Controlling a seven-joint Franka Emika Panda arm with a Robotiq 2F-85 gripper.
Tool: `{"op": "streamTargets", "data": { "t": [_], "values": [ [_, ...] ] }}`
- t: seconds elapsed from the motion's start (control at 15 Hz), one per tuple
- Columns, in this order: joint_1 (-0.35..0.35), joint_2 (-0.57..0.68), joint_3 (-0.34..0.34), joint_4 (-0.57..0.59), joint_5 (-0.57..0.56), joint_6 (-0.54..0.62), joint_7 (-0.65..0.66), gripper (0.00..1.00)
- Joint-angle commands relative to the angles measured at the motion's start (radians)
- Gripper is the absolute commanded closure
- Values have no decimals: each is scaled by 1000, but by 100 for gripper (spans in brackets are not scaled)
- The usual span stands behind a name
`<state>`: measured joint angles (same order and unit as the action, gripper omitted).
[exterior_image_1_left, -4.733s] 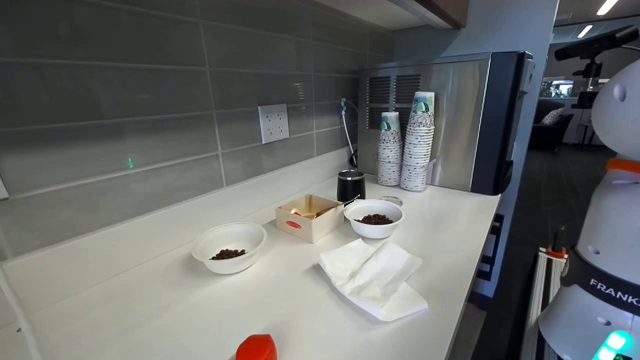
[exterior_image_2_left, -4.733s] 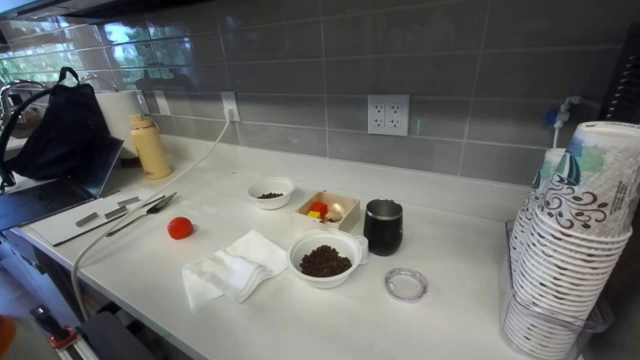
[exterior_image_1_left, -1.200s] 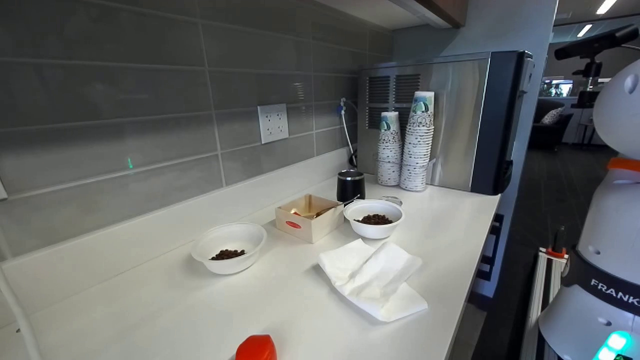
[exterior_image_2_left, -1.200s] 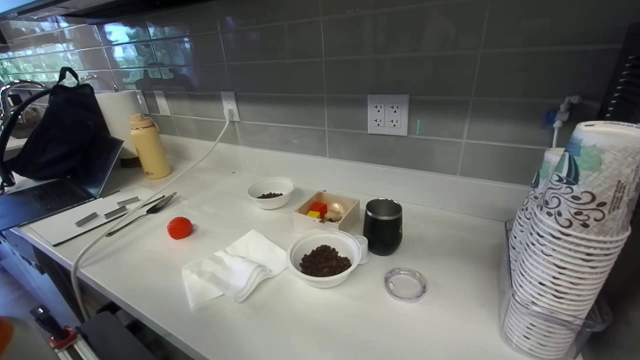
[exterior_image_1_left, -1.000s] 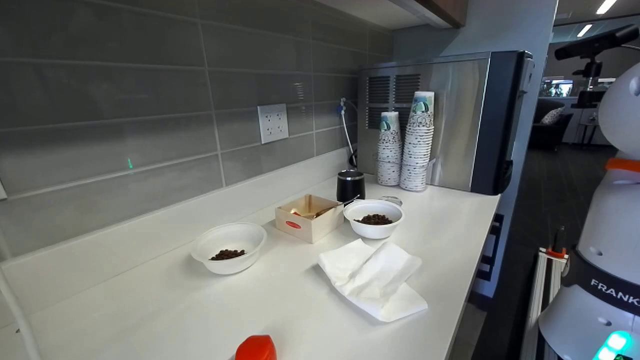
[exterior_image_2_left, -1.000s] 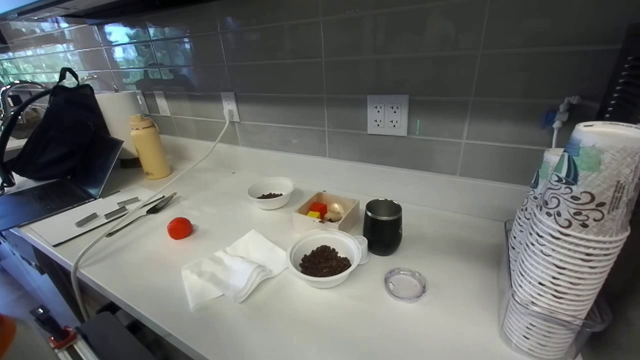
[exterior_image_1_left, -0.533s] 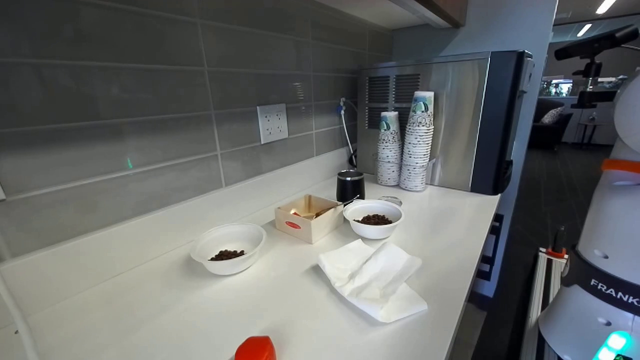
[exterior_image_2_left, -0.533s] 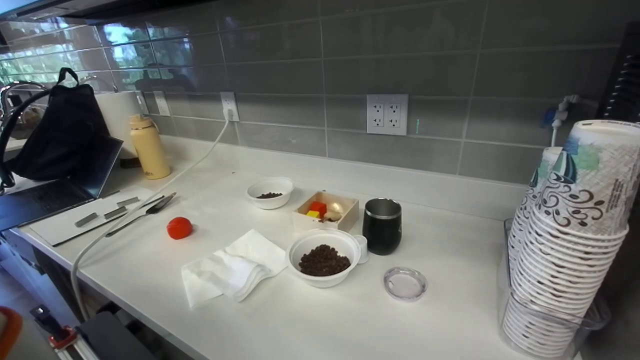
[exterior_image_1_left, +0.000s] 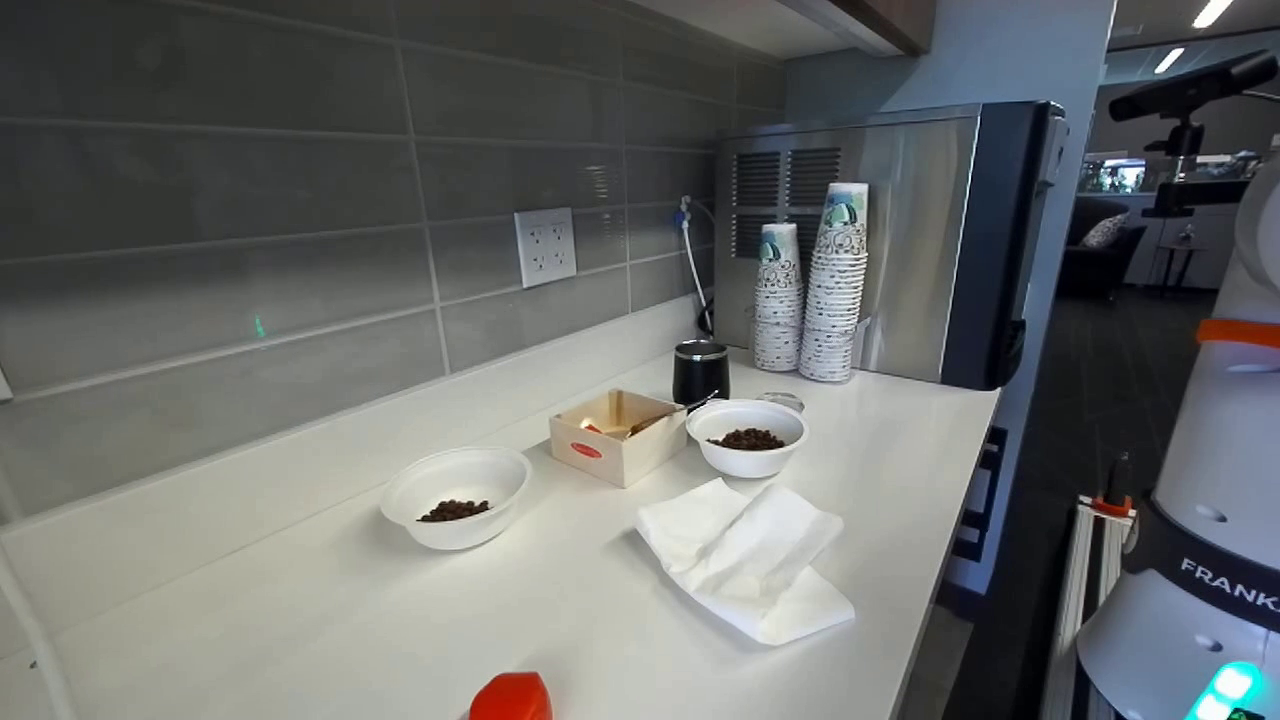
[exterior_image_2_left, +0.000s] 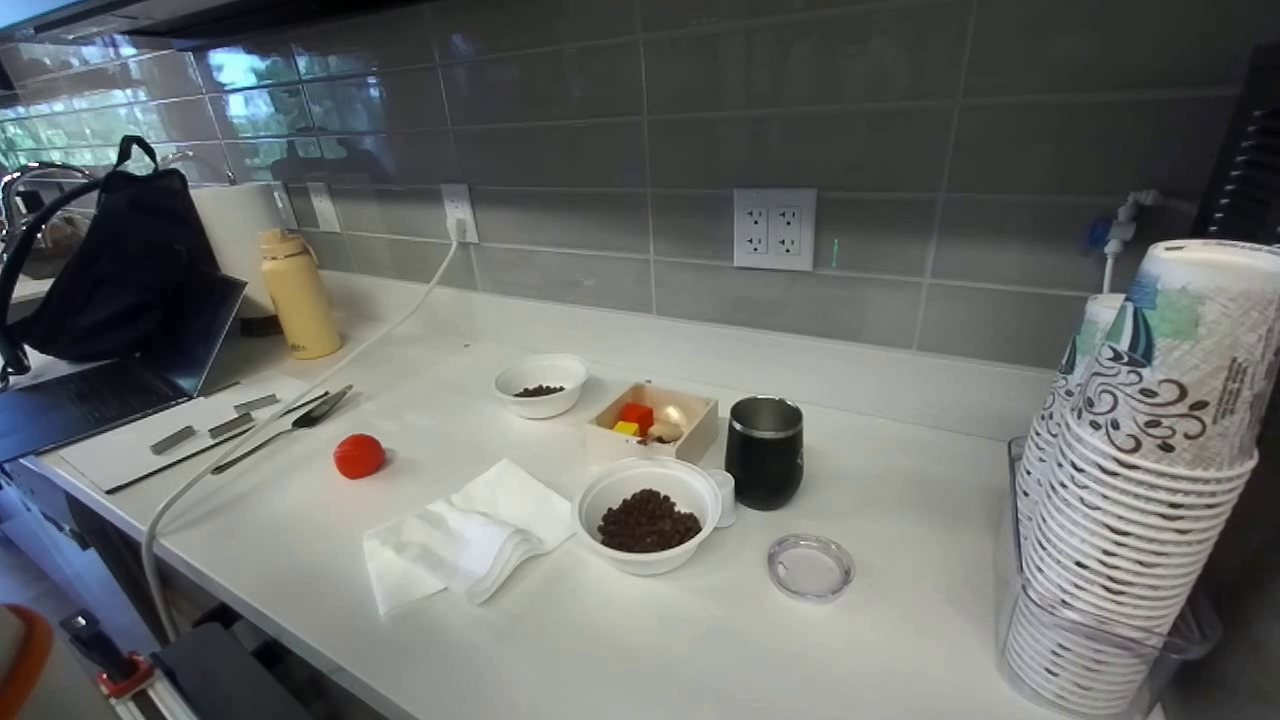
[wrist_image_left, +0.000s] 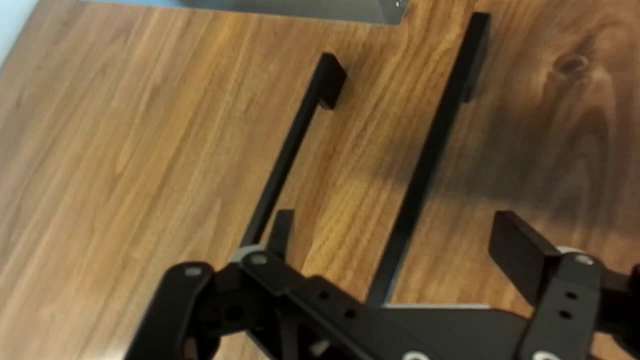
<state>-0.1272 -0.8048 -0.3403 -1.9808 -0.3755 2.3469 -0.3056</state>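
My gripper (wrist_image_left: 400, 245) is open and holds nothing. It shows only in the wrist view, with its two black fingertips wide apart. A wooden cabinet face (wrist_image_left: 150, 125) fills most of that view. Two black bar handles run slantwise on it. One handle (wrist_image_left: 435, 145) runs down through the gap between the fingers. The other handle (wrist_image_left: 292, 145) passes behind the left finger. I cannot tell whether the fingers touch either handle. A grey metal edge (wrist_image_left: 300, 7) lies at the top. The white arm (exterior_image_1_left: 1215, 480) stands at the right of an exterior view.
The white counter holds two white bowls (exterior_image_2_left: 592, 510) (exterior_image_2_left: 505, 380) of brown bits, a wooden box (exterior_image_2_left: 705, 430) with blocks, a black tumbler (exterior_image_2_left: 765, 455), a clear lid (exterior_image_2_left: 811, 567), napkins (exterior_image_2_left: 450, 540), a red object (exterior_image_2_left: 359, 456), paper cups (exterior_image_2_left: 1140, 530), a cable (exterior_image_2_left: 380, 335) and a yellow bottle (exterior_image_2_left: 300, 300).
In an exterior view the arm's rounded white upper joint has shifted right and down, and its orange ring slightly left. The counter's things have not moved.
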Motion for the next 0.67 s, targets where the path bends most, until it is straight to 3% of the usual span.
{"op": "streamTargets", "data": {
  "t": [0.0, 0.6],
  "values": [
    [-13, 44, 65, 27, 22, 52, 23, 0],
    [-32, 13, 147, 3, 19, 11, 56, 0]
  ]
}}
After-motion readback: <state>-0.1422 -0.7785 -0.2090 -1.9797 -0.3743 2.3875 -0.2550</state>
